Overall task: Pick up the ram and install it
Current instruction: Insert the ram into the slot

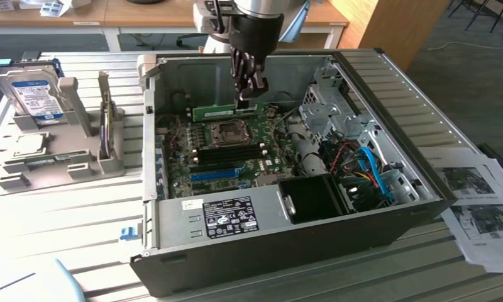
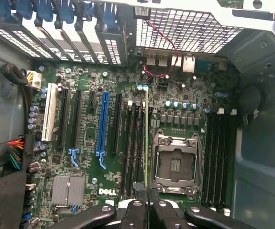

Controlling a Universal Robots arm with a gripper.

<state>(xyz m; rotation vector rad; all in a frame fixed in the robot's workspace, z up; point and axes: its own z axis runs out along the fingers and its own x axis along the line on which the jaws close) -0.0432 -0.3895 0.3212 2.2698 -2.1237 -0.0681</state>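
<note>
Gripping the ram (image 1: 226,111) by its upper edge, the jaws were clenched on it inside the open computer case (image 1: 276,264). The pick-up looked finished: the green stick was off the worktop (image 1: 67,220) and hung edge-down over the motherboard (image 2: 80,138). In the wrist view it lay in line with the black memory slots (image 2: 133,143), between the blue expansion slot (image 2: 103,124) and the CPU socket (image 2: 175,164). Whether it touched a slot could not be told. Seating it and latching it appeared left to do.
</note>
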